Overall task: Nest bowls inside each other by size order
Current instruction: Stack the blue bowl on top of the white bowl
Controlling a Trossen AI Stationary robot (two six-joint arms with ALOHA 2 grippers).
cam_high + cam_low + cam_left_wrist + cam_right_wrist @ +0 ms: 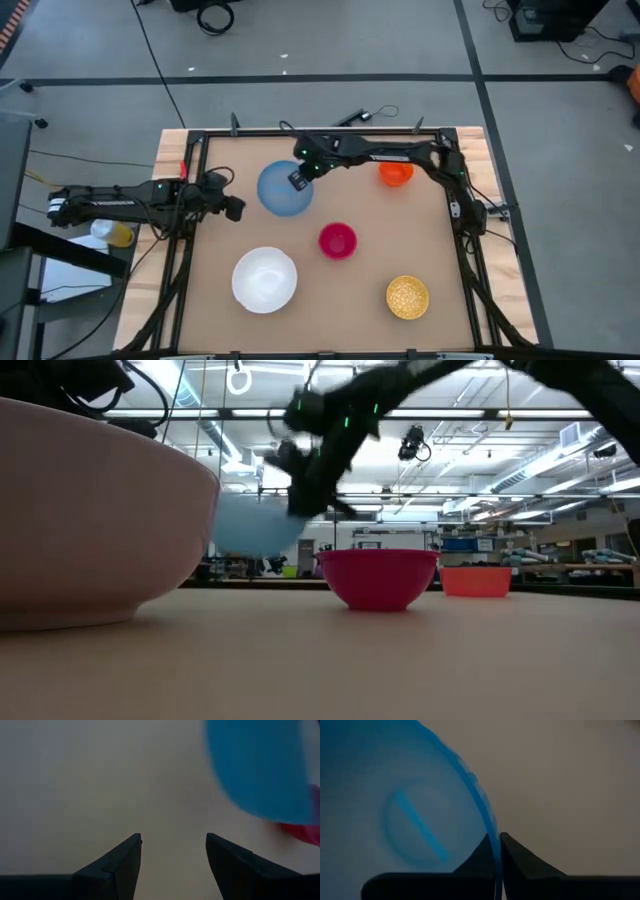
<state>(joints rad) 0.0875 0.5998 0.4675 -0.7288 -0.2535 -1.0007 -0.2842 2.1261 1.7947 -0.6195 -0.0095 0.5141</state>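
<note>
My right gripper (299, 179) is shut on the light blue bowl (283, 190) at the table's far middle. In the low view the light blue bowl (255, 525) hangs above the table. My left gripper (237, 208) is open and empty just left of it; its wrist view (172, 837) shows the blue bowl (260, 765) ahead. The white bowl (265, 278), the magenta-red bowl (337, 240), the speckled yellow bowl (407, 296) and the orange bowl (396, 173) each stand upright on the table. My right gripper pinches the light blue bowl's rim (492, 827) on the bowl's right side, one finger inside the bowl and one outside. The fingers come from above, slanting in from the table's right. The bowl is lifted clear of the table, hanging below the fingers.
The wooden table (200, 290) has a black frame along its edges (190, 160). The white bowl (90, 520) fills the low view's left. Bare tabletop lies between the magenta-red and yellow bowls.
</note>
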